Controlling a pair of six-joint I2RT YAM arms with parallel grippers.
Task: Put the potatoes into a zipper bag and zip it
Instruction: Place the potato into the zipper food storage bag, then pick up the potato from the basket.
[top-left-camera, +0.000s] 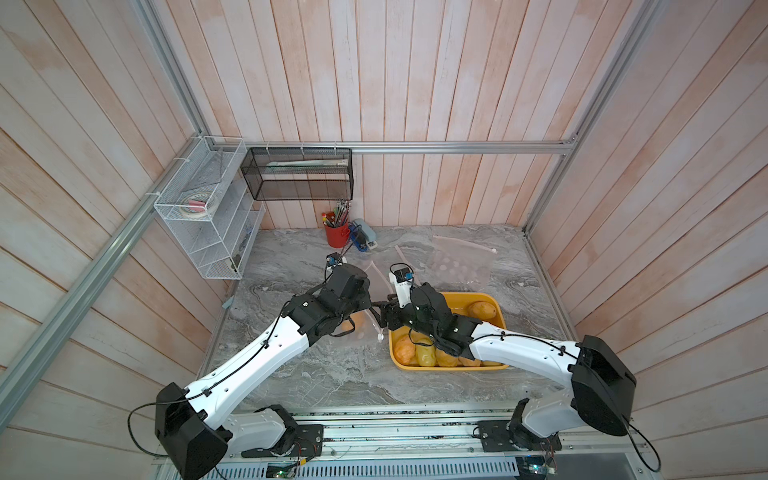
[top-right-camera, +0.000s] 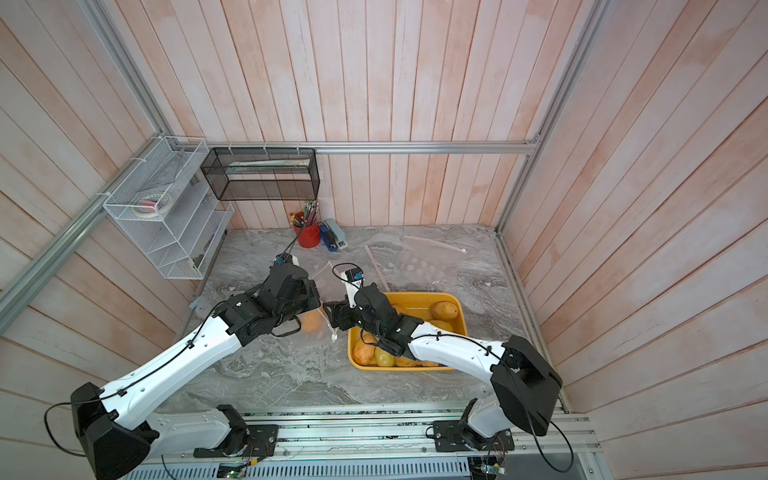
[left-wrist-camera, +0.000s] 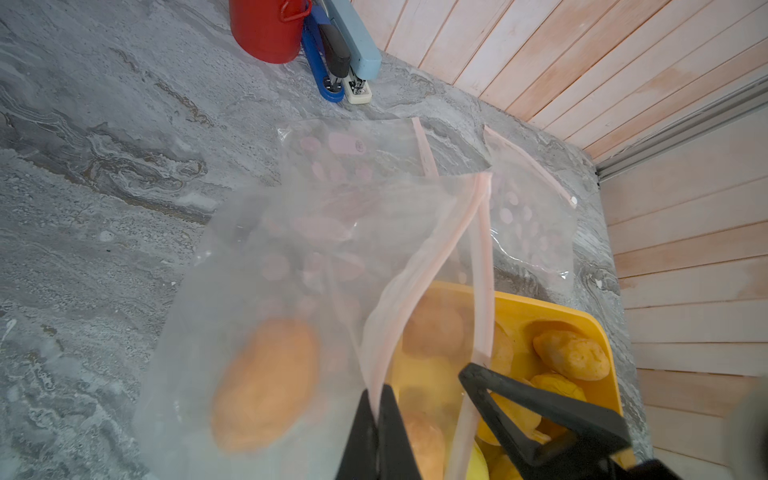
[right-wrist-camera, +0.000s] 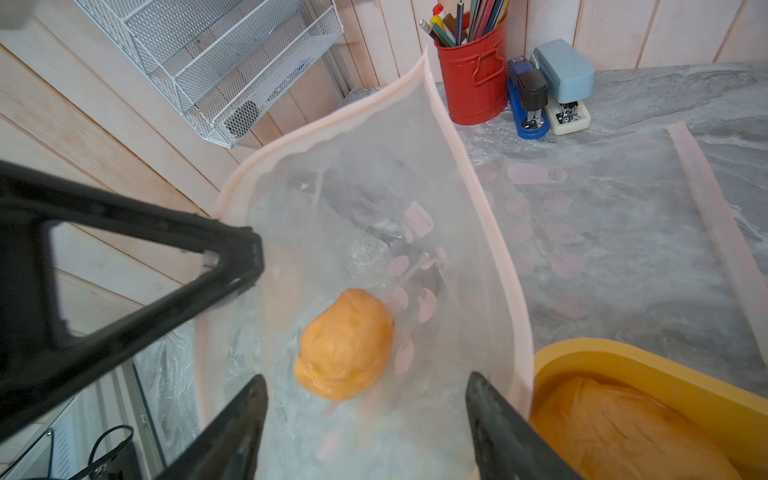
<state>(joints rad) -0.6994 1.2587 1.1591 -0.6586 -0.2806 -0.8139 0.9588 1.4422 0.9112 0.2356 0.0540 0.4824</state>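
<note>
Loading stage: left gripper (left-wrist-camera: 376, 419) pinches the bag (right-wrist-camera: 374, 187) rim, right gripper (right-wrist-camera: 365, 380) is open above a bagged potato (right-wrist-camera: 345, 345), so a tray (right-wrist-camera: 623, 353) grab looks next.

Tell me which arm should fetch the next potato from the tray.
Right. The right gripper is open and empty, beside the yellow tray of potatoes. The left gripper is shut on the rim of the zipper bag, holding the mouth open; releasing would likely collapse it.

No readable text is being shown anywhere, tbh. A pink label (right-wrist-camera: 536, 173) with a tiny round stamp is being carried by the flat spare bag (right-wrist-camera: 623, 232), but it's being blurred past reading. The same goes for the pink prints on the zipper bag (right-wrist-camera: 353, 166) and the blue stapler (right-wrist-camera: 524, 108) sticker.
</note>
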